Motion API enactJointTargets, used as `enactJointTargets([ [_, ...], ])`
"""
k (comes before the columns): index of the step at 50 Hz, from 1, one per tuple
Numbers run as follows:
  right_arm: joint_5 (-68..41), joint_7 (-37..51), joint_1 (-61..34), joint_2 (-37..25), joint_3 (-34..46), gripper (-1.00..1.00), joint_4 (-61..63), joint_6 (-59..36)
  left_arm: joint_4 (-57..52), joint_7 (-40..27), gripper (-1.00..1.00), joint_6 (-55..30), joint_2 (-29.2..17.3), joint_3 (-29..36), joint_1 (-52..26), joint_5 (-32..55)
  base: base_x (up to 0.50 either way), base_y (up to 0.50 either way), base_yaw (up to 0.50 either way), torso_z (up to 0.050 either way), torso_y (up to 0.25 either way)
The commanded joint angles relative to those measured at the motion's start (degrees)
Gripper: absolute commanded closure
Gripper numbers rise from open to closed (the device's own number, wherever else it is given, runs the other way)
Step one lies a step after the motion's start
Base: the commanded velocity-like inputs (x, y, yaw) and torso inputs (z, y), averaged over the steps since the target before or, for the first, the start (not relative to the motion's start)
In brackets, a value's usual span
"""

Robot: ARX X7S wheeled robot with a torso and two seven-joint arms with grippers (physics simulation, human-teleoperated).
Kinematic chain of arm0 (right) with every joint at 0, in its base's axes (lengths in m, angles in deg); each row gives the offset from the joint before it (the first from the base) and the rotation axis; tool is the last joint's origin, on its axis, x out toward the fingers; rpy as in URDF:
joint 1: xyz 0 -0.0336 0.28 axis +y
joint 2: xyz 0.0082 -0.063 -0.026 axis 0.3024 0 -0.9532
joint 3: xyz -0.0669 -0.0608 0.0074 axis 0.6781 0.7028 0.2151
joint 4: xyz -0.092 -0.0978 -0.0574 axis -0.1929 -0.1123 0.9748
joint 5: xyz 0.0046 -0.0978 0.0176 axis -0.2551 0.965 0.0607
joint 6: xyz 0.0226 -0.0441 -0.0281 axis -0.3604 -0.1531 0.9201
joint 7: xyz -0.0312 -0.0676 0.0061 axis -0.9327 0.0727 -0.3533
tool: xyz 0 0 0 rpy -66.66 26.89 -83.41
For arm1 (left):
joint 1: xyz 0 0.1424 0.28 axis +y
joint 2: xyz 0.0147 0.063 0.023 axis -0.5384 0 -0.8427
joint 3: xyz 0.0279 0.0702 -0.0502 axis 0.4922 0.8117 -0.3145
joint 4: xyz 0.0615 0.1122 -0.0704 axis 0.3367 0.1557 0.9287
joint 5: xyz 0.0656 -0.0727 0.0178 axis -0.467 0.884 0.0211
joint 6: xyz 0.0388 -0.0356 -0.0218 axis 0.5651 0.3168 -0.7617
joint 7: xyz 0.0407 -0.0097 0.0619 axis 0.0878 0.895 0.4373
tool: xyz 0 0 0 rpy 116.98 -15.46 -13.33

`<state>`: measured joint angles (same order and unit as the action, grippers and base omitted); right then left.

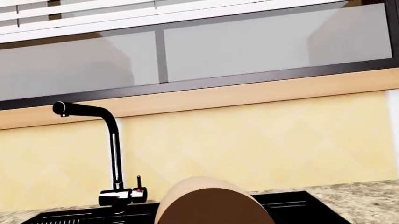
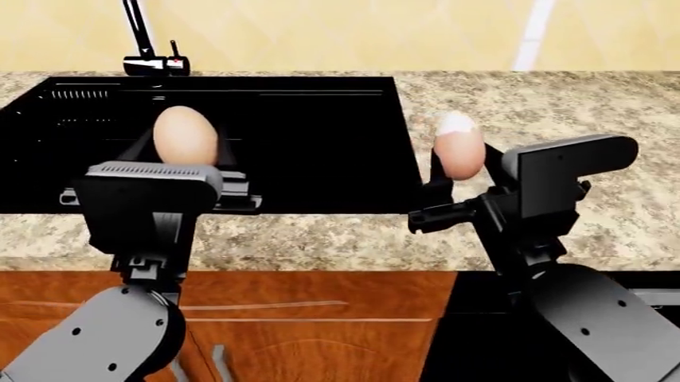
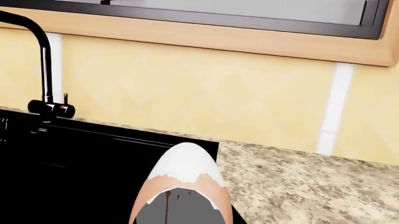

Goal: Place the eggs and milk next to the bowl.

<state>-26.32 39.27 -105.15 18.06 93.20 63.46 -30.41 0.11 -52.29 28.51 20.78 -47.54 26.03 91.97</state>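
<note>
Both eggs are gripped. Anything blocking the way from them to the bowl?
Cannot say: neither the bowl nor the milk shows in any view. The left gripper holds one egg over the black sink; the right gripper holds the other egg above the counter. The counter stretch in view is bare.

Two upright eggs held aloft: a plain tan egg (image 2: 185, 135) over the sink; a pinkish, white-topped egg (image 2: 459, 146) over the counter.

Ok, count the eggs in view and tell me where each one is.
2. One egg is held in the left gripper over the black sink; the other egg, white-topped, is in the right gripper at the sink's right edge.
</note>
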Motion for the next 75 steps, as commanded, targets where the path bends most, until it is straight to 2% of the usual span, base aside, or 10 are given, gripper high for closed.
enactJointTargets([
  [1,0.54,-0.46,0.39,-0.28,-0.32,1.0,0.02,0.36,-0.22,-0.79,1.0,0.23,-0.08,-0.34,-0.39,0.71,0.0,-0.5,0.0,0.0,0.0],
  [75,-0.89,1.43,0.32,-1.39,0.11,1.0,2.18,-0.71,-1.85,-1.13,1.0,0.39,-0.96,-0.65,0.16,1.13,0.0,-0.5,0.0,0.0,0.0],
])
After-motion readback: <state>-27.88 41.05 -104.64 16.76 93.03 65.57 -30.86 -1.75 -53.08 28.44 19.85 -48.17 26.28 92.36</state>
